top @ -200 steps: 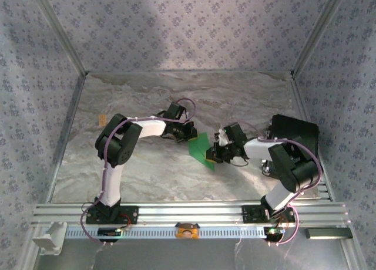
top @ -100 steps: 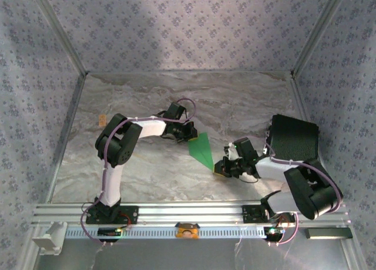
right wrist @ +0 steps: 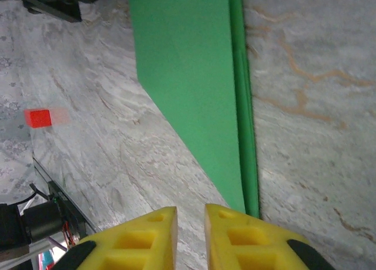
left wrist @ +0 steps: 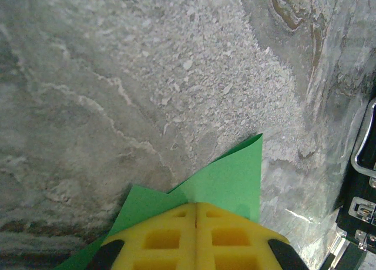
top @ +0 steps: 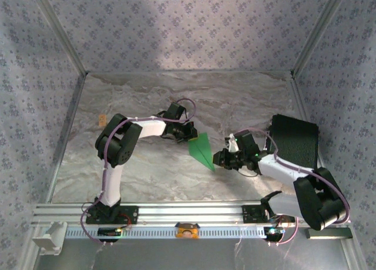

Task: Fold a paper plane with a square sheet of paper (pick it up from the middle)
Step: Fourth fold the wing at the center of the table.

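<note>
Plane [top: 201, 149]: a slim green dart that lies on the table [top: 147, 94] between the two arms. Its wide end is toward the left arm, and its point is nearer the front rail and the right arm.
Plane, left wrist view: two green corners [left wrist: 229, 182] stick out past the pads, the right one higher than the left.
Plane, right wrist view: a long green flap [right wrist: 188, 88] narrows toward the pads. A thin darker strip of the same paper runs along its right edge.
Left gripper [top: 189, 135]: clenched, with the yellow pads [left wrist: 170, 235] pressed together and no gap at the seam. The tips sit on the plane's wide end. I cannot tell whether they pinch the paper or just press on it.
Right gripper [top: 218, 159]: released a little. A narrow slot shows between the yellow pads [right wrist: 247, 235], with bare table in it and nothing held.
Right gripper and plane: the plane's point ends just beside the right-hand pad, at its inner corner. I cannot tell whether they touch.
Case [top: 294, 142]: black, on the table's right side behind the right arm. Its latched edge [left wrist: 361, 182] shows at the right of the left wrist view.
Block [right wrist: 40, 117]: small and red, well apart from the plane, toward the table's left edge.
</note>
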{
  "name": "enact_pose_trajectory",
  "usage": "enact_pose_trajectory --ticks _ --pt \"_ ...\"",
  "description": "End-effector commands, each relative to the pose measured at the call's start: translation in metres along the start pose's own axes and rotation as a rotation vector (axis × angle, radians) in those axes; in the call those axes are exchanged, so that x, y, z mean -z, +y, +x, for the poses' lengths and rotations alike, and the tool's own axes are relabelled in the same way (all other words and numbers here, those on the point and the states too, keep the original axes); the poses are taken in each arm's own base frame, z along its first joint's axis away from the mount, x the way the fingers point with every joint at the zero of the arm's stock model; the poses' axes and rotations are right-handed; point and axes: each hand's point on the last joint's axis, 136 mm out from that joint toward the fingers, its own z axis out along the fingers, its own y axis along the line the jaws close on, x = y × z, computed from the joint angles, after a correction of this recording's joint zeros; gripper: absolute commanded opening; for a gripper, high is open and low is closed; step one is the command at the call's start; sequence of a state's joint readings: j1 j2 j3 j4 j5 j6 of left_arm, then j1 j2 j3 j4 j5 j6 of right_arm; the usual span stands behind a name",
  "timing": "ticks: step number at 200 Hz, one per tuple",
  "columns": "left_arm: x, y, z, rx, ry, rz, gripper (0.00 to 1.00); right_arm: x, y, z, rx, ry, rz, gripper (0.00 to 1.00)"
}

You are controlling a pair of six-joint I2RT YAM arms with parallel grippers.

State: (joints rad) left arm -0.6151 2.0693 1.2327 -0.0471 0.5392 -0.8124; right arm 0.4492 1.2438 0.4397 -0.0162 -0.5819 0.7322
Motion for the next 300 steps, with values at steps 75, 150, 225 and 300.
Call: enact_pose_trajectory --ticks 75,150,225,300 --pt "-0.009 0.049 0.023 0.074 0.044 -0.134 0.00 -0.050 0.024 -0.035 0.017 0.107 -0.012 0.10" --pt "-0.006 0.047 0.020 0.071 0.032 -0.128 0.00 -0.058 -0.020 -0.005 -0.047 0.174 0.065 0.09" --pt "-0.009 0.048 0.019 0.068 0.044 -0.123 0.00 -0.032 -0.028 0.018 -0.085 0.136 0.022 0.11" --pt "-0.010 0.045 0.018 0.067 0.045 -0.112 0.00 -0.031 -0.001 -0.016 -0.021 0.089 -0.013 0.11"
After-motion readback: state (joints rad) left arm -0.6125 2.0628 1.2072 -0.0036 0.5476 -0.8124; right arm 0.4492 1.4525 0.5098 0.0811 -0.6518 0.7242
